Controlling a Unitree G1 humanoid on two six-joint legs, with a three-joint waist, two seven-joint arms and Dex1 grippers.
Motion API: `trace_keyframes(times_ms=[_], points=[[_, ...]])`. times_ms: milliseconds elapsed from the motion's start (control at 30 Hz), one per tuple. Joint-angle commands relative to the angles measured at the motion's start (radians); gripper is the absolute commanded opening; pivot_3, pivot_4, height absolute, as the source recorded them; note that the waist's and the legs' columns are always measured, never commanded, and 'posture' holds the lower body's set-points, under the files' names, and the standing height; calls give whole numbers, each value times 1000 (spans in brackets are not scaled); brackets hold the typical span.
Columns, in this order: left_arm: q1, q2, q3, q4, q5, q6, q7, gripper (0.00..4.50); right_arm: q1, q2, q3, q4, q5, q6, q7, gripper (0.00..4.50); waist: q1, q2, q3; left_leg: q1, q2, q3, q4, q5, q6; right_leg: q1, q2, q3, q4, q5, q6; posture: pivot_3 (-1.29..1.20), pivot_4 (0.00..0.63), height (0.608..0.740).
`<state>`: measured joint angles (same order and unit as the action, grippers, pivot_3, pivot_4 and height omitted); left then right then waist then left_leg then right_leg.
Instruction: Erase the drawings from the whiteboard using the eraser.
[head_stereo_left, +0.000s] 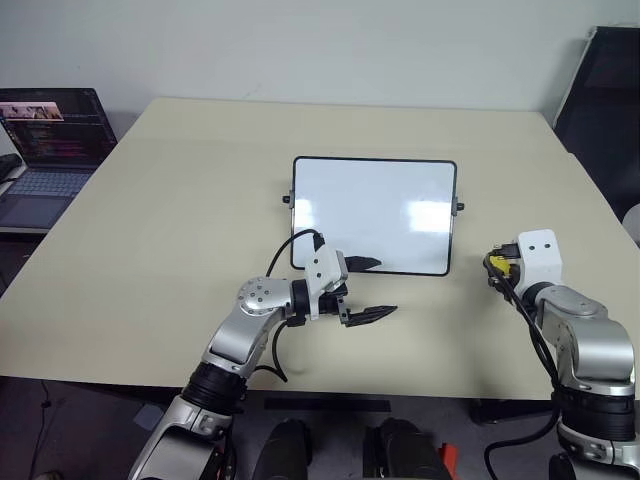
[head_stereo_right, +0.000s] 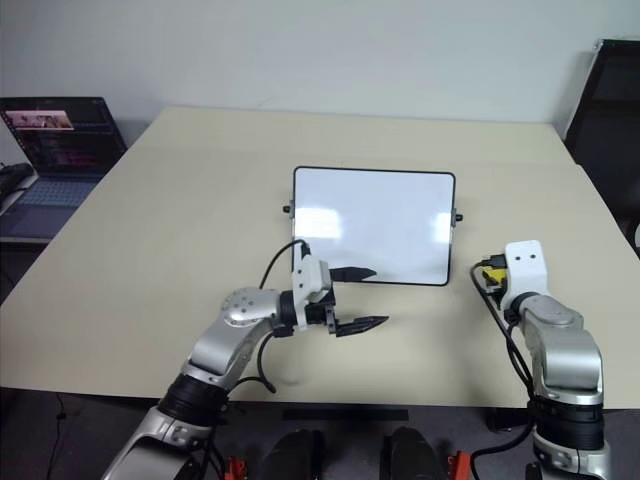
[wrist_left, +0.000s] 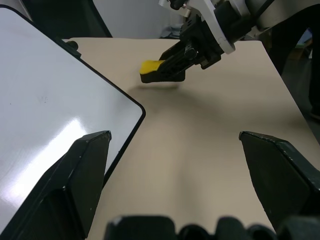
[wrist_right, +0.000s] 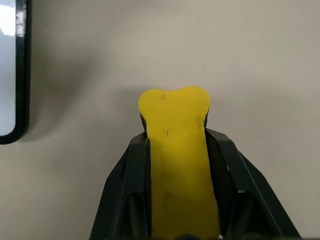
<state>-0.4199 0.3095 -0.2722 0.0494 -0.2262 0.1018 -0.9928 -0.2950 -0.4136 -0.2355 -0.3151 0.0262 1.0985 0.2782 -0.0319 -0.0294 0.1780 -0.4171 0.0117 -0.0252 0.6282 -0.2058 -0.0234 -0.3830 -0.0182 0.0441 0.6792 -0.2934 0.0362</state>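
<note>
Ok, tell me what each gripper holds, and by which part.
The right gripper clamps the yellow eraser by its two long sides, its front end sticking out. The left gripper is open and holds nothing.

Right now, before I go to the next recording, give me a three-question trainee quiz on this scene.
1. True or false: red drawings show on the whiteboard.
2. What does the right gripper hold? A) a marker B) the eraser C) nothing
3. How do the fingers of the left gripper stand, and where is it relative to the board?

Key
1. False: the white surface looks bare.
2. B: shut on the yellow eraser, off the board's right side, over the table.
3. Open and empty, at the board's near edge.
</note>
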Motion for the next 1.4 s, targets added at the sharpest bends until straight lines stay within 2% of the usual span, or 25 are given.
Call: trace_keyframes(times_ms=[33, 433, 467, 1067, 1100, 1400], points=[[-3, -1, 0, -45, 1, -15, 7, 4500, -24, -18, -22, 12, 14, -29, -8, 1183, 0, 0, 0, 0, 0, 0, 0, 0, 0, 0, 0, 0, 0, 0, 0, 0, 150, 740], [0, 10, 9, -57, 6, -8, 29, 4500, -40, -23, -13, 77, 28, -71, -27, 1183, 0, 0, 0, 0, 0, 0, 0, 0, 0, 0, 0, 0, 0, 0, 0, 0, 150, 740], [0, 11, 9, -57, 9, -9, 33, 4500, -41, -24, -13, 78, 29, -71, -29, 1512, 0, 0, 0, 0, 0, 0, 0, 0, 0, 0, 0, 0, 0, 0, 0, 0, 150, 740], [1, 20, 9, -62, 7, -6, 53, 4500, -47, -36, -17, 110, 39, -85, -53, 1512, 0, 0, 0, 0, 0, 0, 0, 0, 0, 0, 0, 0, 0, 0, 0, 0, 150, 740], [1, 20, 10, -61, 7, -7, 54, 4500, -48, -35, -19, 112, 40, -85, -54, 1359, 0, 0, 0, 0, 0, 0, 0, 0, 0, 0, 0, 0, 0, 0, 0, 0, 150, 740], [0, 22, 11, -61, 8, -7, 57, 4500, -50, -38, -28, 119, 45, -92, -58, 1359, 0, 0, 0, 0, 0, 0, 0, 0, 0, 0, 0, 0, 0, 0, 0, 0, 150, 740]])
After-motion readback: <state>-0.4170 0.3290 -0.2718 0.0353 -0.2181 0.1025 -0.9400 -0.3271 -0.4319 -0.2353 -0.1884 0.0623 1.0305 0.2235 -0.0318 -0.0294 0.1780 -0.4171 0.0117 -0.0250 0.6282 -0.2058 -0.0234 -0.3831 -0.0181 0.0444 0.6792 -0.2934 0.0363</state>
